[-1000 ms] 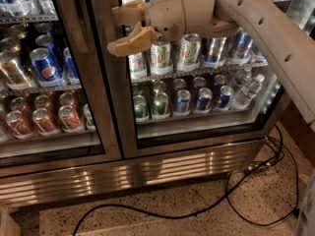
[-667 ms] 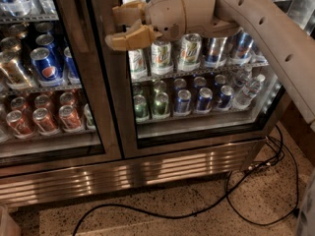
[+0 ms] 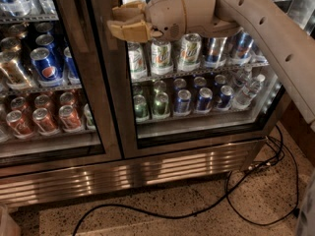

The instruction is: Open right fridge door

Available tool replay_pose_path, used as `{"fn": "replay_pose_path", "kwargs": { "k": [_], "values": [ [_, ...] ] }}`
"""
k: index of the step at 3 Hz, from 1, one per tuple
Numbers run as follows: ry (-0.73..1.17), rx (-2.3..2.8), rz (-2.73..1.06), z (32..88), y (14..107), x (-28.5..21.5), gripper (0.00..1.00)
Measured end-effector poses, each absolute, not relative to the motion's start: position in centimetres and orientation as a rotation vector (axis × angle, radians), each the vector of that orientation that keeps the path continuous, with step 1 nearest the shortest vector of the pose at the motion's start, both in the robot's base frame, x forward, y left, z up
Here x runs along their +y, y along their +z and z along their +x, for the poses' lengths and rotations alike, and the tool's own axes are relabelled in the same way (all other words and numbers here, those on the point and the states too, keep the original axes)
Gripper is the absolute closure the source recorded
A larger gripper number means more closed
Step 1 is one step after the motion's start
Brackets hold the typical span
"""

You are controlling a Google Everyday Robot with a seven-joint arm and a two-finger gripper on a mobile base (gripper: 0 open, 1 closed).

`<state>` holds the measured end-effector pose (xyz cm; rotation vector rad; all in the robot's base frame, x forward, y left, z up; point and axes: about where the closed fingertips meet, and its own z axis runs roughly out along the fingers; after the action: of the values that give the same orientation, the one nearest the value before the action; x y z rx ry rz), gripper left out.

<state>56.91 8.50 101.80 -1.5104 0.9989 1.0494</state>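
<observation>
Right fridge door (image 3: 114,117) is shut and sits flush beside the left door (image 3: 78,82). End effector (image 3: 112,23) is high on the right fridge door, over its inner steel stile, right at the seam with the left door. The arm (image 3: 266,28) reaches in across that door's upper glass from its outer edge. The end effector is closed, but I can't tell if it's clamped on anything, or whether it touches the frame.

Handling, my read:
- **Weight:** the door looks heavy and rigid, a wide steel frame plus glass. There's likely a gasket seal, so expect a breakaway force, then a free swing.
- **Surface:** brushed steel is slick, so a pinch on the flat stile would probably slip.
- **Fragile part:** the glass pane, so no pushing on it.
- **Where to grab:** the bar handle on the seam-side stile. I can't pick it out from here, since the end effector covers that stretch.
- **Pull path:** an arc about the door's outer edge, not straight out.

Below the door a power cable (image 3: 197,211) lies loose on the floor, so the base should mind it.
</observation>
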Motion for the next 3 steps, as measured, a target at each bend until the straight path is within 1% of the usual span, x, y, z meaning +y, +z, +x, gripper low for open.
{"fn": "replay_pose_path", "kwargs": {
  "k": [1, 2, 3],
  "values": [
    [1.051, 0.996, -1.511, 56.9, 101.8, 8.6, 1.0],
    [1.048, 0.95, -1.517, 55.5, 102.9, 9.5, 1.0],
    [1.049, 0.947, -1.516, 55.7, 103.0, 9.8, 1.0]
  ]
}}
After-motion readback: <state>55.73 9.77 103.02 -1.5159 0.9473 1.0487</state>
